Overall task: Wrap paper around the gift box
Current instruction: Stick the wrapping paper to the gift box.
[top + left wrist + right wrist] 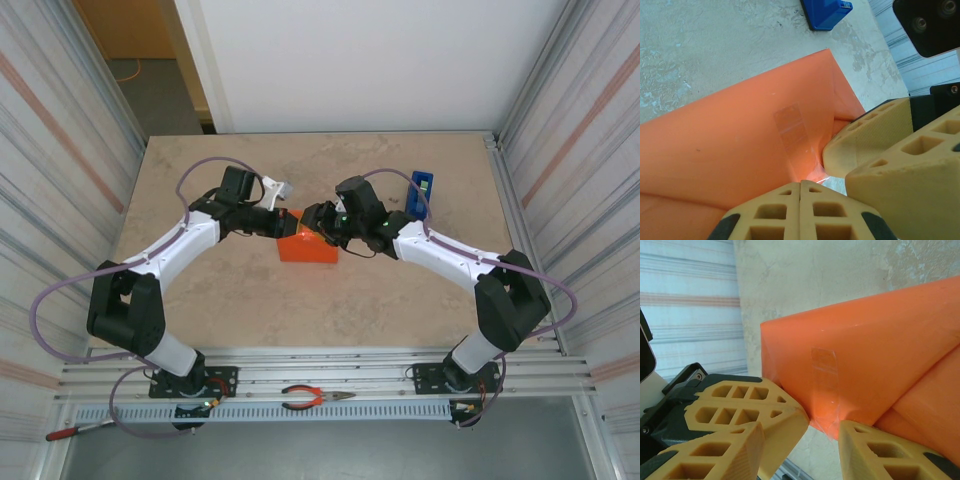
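Observation:
The gift box (308,247) lies mid-table, covered in the orange paper (730,150). A clear tape strip (824,372) runs down over a folded edge of the paper. My left gripper (800,183) is shut, its tips pressed together against the lower edge of that fold. My right gripper (802,427) is open; the taped corner of the paper hangs between its jaws, close to the right finger. The left gripper (792,415) pokes in from the left just above my right gripper's left finger. From above, the left gripper (289,222) and right gripper (318,220) meet at the box's far edge.
A blue tape dispenser (421,190) stands at the back right, also seen as the blue tape dispenser (826,10). Red-handled pliers (315,398) and a screwdriver (65,433) lie on the rail in front of the arm bases. Corrugated walls flank the table.

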Robot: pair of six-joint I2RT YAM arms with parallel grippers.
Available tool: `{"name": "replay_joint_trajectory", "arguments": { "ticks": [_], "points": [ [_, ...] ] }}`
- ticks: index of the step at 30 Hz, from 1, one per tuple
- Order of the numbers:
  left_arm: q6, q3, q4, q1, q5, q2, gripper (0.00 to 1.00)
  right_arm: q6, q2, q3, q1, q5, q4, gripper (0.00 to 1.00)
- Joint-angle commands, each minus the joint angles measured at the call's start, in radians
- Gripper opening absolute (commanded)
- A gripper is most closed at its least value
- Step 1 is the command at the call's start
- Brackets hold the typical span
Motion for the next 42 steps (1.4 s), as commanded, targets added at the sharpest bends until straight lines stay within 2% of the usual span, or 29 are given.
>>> {"name": "replay_joint_trajectory", "arguments": {
  "ticks": [1, 7, 10, 12, 17, 27, 42],
  "points": [
    [0.024, -0.037, -0.042, -0.013, -0.049, 0.013, 0.00, 0.020, 0.007, 0.012, 0.018, -0.047, -0.051, 0.46],
    [0.023, -0.036, -0.041, -0.013, -0.048, 0.012, 0.00, 0.002, -0.057, 0.004, -0.005, -0.034, -0.062, 0.44],
    [0.023, -0.036, -0.040, -0.013, -0.047, 0.011, 0.00, -0.038, -0.095, 0.011, -0.041, -0.033, -0.081, 0.39],
    [0.024, -0.036, -0.040, -0.013, -0.045, 0.013, 0.00, -0.052, -0.102, 0.024, -0.066, -0.038, -0.095, 0.30],
    [0.023, -0.036, -0.038, -0.013, -0.044, 0.014, 0.00, -0.063, -0.053, 0.073, -0.112, -0.072, -0.079, 0.01],
    [0.023, -0.041, -0.037, -0.016, -0.047, 0.014, 0.00, -0.046, 0.133, 0.212, -0.114, -0.126, -0.024, 0.00],
    [0.022, -0.046, -0.034, -0.017, -0.048, 0.009, 0.00, -0.047, 0.212, 0.174, -0.104, -0.138, -0.046, 0.00]
  ]
}}
